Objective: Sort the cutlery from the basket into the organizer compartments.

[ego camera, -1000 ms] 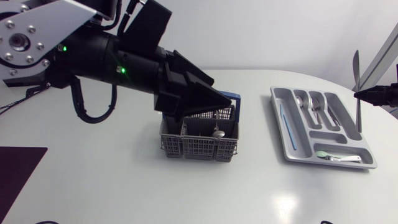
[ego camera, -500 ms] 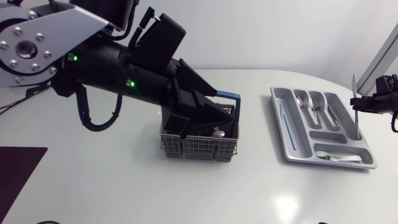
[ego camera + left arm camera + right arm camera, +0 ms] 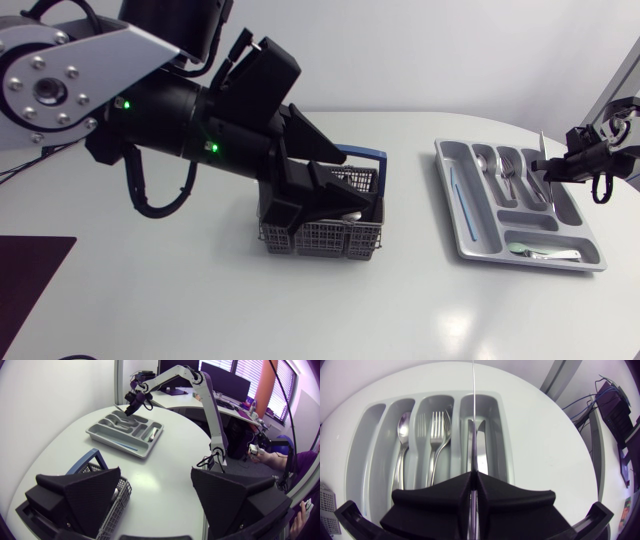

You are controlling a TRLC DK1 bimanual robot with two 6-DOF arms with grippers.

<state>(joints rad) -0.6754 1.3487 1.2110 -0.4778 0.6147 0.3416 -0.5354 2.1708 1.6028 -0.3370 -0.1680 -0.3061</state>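
Right gripper (image 3: 472,480): fingers clamped on the table knife (image 3: 474,400), gripping it near the middle, with the blade running straight ahead of them. From the right wrist view you see that blade edge-on, as a thin line. It sits over the outermost long compartment of the organizer (image 3: 530,264), where another knife (image 3: 480,445) already lies. Forks (image 3: 436,435) fill the next compartment, spoons (image 3: 402,430) the one after. Key relation: the held knife's long axis runs with the compartment's long walls, so you should need no turning at the wrist, only a descent. The head view shows the knife (image 3: 542,148) raised and tilted, not yet lying flat. You cannot tell whether its tip touches the tray. Judgement: lay the blade lower before letting go, or it may drop onto the resting knife and bounce towards the forks. Left gripper (image 3: 156,480): fingers wide apart and holding nothing, hanging right over the cutlery basket (image 3: 325,238), one finger above its rim. The basket stands on the tabletop well apart from the organizer. Your left arm is the nearer one for whatever remains in it.
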